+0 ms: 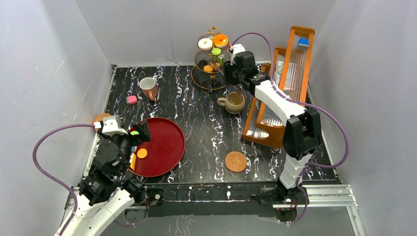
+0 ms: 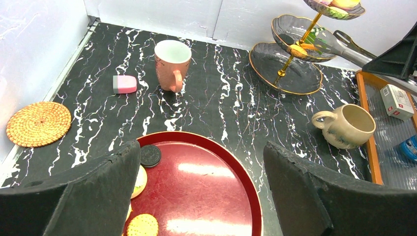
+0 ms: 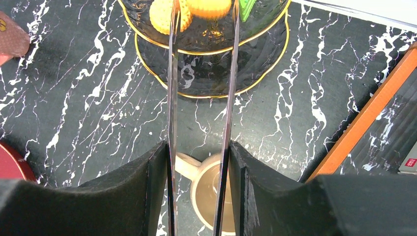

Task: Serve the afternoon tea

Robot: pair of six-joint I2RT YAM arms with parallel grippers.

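Seen from above, a woven coaster [image 1: 102, 117] lies at the table's 9 o'clock edge. A pink eraser [image 1: 131, 100] and a pinkish mug [image 1: 148, 88] stand near 10 o'clock, a little apart.

The left gripper [image 2: 201, 150] hovers over the 9 o'clock rim of the red tray [image 1: 167, 147]. Its jaws are spread wide, holding and touching nothing. Below it on the tray lie an orange cookie [image 1: 142, 153] and a dark sandwich cookie [image 2: 150, 155].

A second coaster [image 1: 235, 161] lies at 5 o'clock. The gold stand [image 1: 212, 59] is at 12 o'clock, with donuts on its top tier and a cookie [image 1: 208, 68] on the middle one. The beige mug [image 1: 235, 102] sits just at the stand's 5 o'clock.

The right gripper [image 3: 198, 147] is above that mug, its jaws half closed and pressing the two arms of the tongs [image 3: 172, 73]. The blades reach over the middle tier with an orange pastry [image 3: 209, 7] between them. Whether they pinch it cannot be told. A wooden rack [image 1: 290, 73] lies along the 3 o'clock side.
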